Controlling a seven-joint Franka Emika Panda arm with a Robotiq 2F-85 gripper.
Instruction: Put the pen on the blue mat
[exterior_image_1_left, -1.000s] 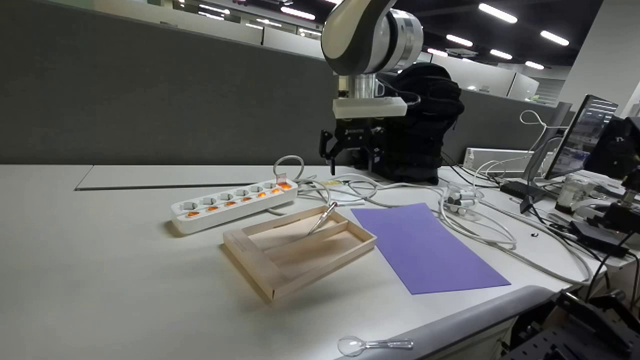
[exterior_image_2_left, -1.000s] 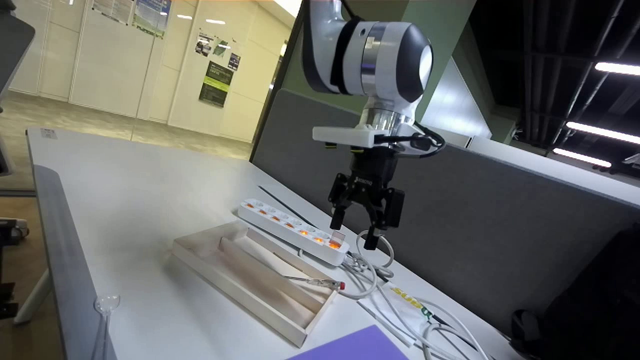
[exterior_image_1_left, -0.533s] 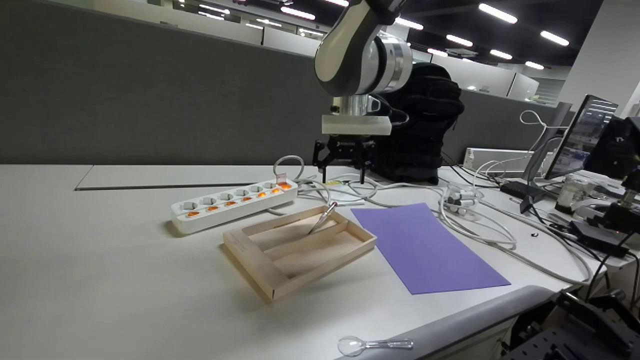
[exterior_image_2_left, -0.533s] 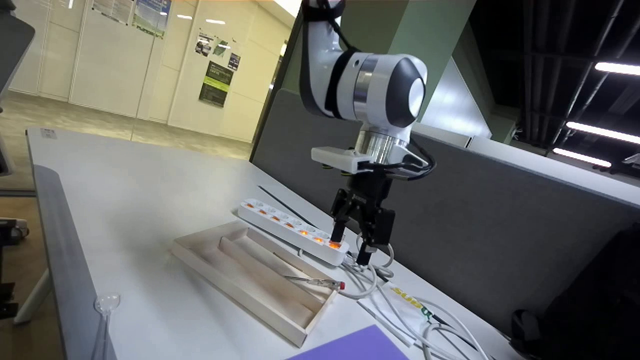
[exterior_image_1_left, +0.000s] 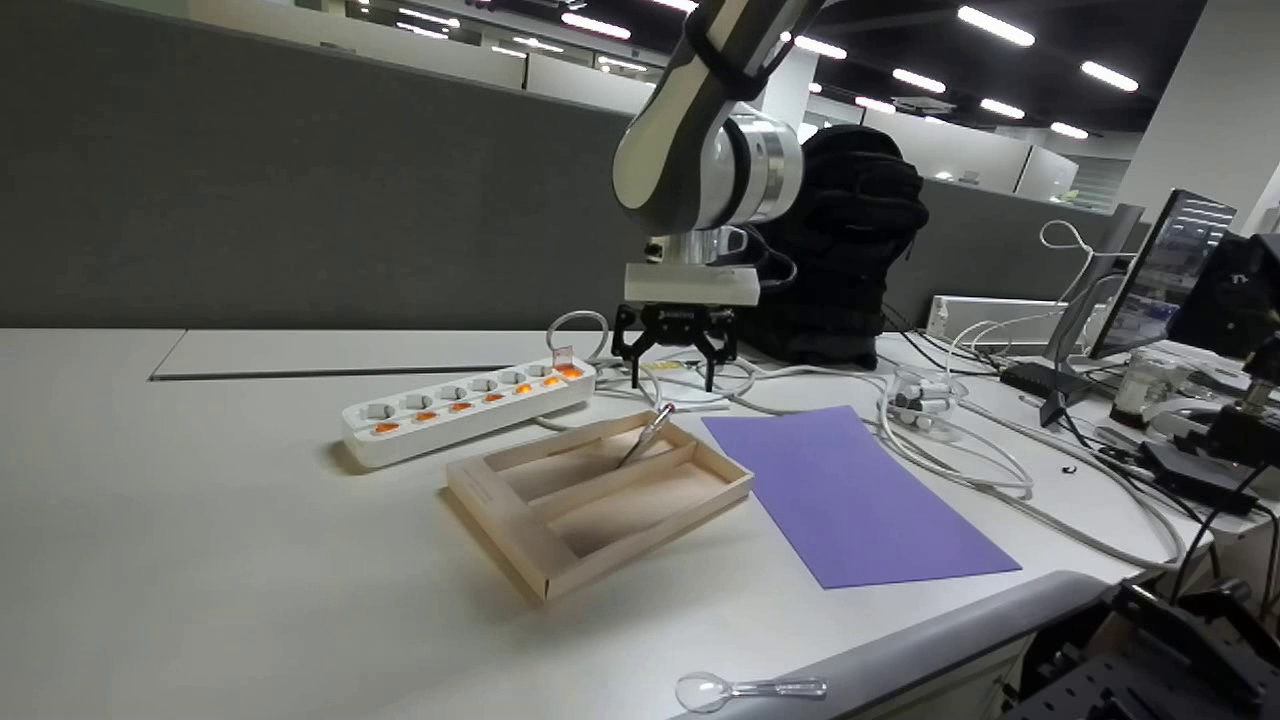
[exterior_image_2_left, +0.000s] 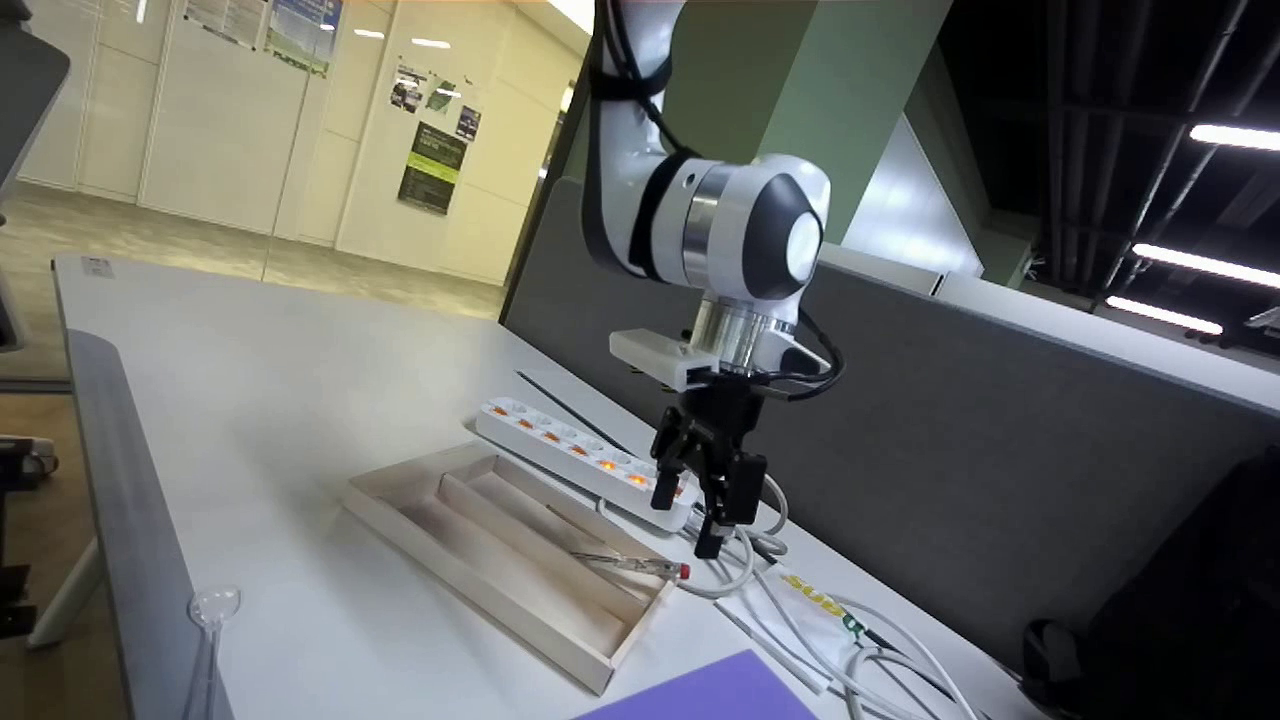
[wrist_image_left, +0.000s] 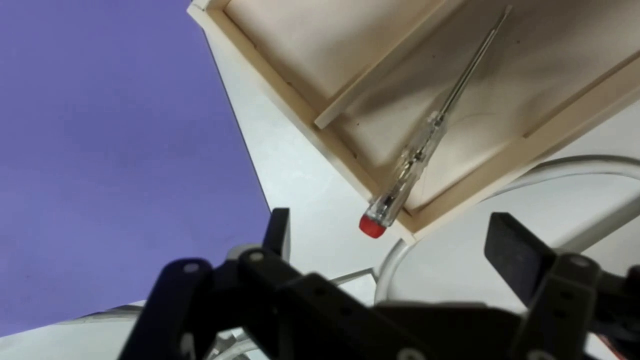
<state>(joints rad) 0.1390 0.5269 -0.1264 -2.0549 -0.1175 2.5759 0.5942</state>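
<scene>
The pen, a slim clear stick with a thin metal shaft and red end cap, shows in both exterior views (exterior_image_1_left: 650, 434) (exterior_image_2_left: 640, 566) and in the wrist view (wrist_image_left: 412, 157). It lies in one compartment of the pale wooden tray (exterior_image_1_left: 500, 515), its red end resting over a corner of the rim. The blue mat (exterior_image_1_left: 850, 500) lies flat beside the tray; it also shows in the wrist view (wrist_image_left: 115, 150). My gripper (exterior_image_1_left: 673, 386) is open and empty, pointing down, above and behind the pen's red end. In the wrist view the red end shows between the spread fingers (wrist_image_left: 387, 225), apart from them.
A white power strip (exterior_image_1_left: 470, 410) with orange lit switches lies behind the tray. White cables (exterior_image_1_left: 735, 375) run under and behind the gripper. A clear spoon (exterior_image_1_left: 750, 690) lies at the front edge. A black backpack (exterior_image_1_left: 840, 250) and grey partition (exterior_image_1_left: 300, 180) stand at the back.
My gripper has come down, closer to the table and the tray, and shifted slightly leftward in both exterior views. It has stayed open. The pen, tray and mat have not moved.
</scene>
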